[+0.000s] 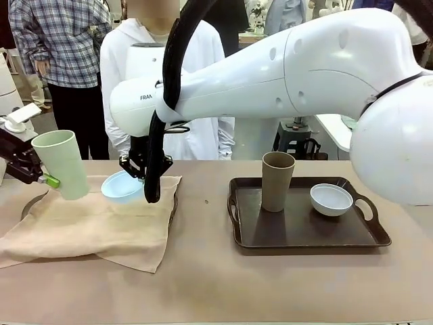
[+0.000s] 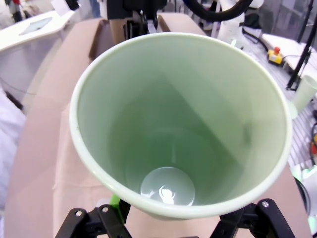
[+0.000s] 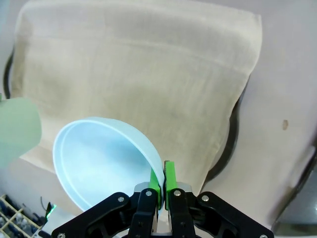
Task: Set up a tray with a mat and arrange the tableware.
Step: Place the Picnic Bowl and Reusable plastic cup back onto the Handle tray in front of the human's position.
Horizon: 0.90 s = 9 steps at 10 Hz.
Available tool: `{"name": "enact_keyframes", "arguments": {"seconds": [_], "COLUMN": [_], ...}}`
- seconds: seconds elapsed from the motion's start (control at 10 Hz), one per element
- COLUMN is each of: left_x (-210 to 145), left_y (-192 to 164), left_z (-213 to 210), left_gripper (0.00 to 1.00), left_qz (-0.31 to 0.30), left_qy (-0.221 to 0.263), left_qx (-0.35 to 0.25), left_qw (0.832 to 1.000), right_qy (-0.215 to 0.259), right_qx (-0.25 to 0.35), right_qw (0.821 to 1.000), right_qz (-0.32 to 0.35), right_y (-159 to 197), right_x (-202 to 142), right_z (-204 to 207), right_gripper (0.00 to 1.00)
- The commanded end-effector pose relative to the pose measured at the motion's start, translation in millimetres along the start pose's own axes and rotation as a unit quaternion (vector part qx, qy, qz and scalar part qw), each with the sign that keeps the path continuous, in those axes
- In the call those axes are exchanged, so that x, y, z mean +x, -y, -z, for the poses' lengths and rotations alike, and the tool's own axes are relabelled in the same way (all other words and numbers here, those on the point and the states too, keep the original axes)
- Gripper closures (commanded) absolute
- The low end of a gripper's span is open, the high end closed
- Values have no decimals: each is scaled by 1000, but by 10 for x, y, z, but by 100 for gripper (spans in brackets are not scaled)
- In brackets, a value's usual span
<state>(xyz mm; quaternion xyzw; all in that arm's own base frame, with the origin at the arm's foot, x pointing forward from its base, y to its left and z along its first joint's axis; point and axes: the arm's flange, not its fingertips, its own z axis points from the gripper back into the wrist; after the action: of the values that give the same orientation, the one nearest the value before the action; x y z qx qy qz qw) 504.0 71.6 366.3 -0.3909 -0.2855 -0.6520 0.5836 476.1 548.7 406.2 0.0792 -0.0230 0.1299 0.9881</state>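
Note:
My left gripper [image 1: 49, 180] is shut on the pale green cup [image 1: 62, 163], holding it tilted just above the left part of the beige mat [image 1: 95, 227]; the left wrist view looks straight into the green cup [image 2: 181, 124]. My right arm reaches across and its gripper [image 1: 137, 169] is shut on the rim of the light blue bowl [image 1: 122, 187], held tilted over the mat's far edge. In the right wrist view the green pads [image 3: 170, 179] pinch the blue bowl [image 3: 101, 163] above the mat [image 3: 143, 74]. The brown cup [image 1: 277, 180] and white bowl [image 1: 331, 199] stand in the right-hand brown tray [image 1: 304, 237].
A second dark tray [image 1: 32, 202] lies under the mat, its rim showing at the left and at the mat's right edge. A person in a white top stands at the far side of the table. The big white right arm spans the upper middle.

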Motion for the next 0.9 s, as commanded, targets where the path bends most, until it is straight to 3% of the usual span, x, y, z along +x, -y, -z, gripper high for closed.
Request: {"name": "enact_keyframes", "arguments": {"seconds": [0.0, 0.8], "left_x": [-133, -567], "left_y": [-52, -272], "left_z": [97, 423], "left_gripper": [18, 18], "left_qz": [8, 60], "left_qy": [-13, -25], "left_qx": [-10, 11], "left_qw": [1000, 998], "right_qy": [14, 12], "right_qx": [10, 25], "right_qw": [1000, 999], "right_qz": [-9, -23], "right_y": [36, 180], "right_x": [54, 103], "right_z": [161, 764], "right_gripper": [95, 95]}}
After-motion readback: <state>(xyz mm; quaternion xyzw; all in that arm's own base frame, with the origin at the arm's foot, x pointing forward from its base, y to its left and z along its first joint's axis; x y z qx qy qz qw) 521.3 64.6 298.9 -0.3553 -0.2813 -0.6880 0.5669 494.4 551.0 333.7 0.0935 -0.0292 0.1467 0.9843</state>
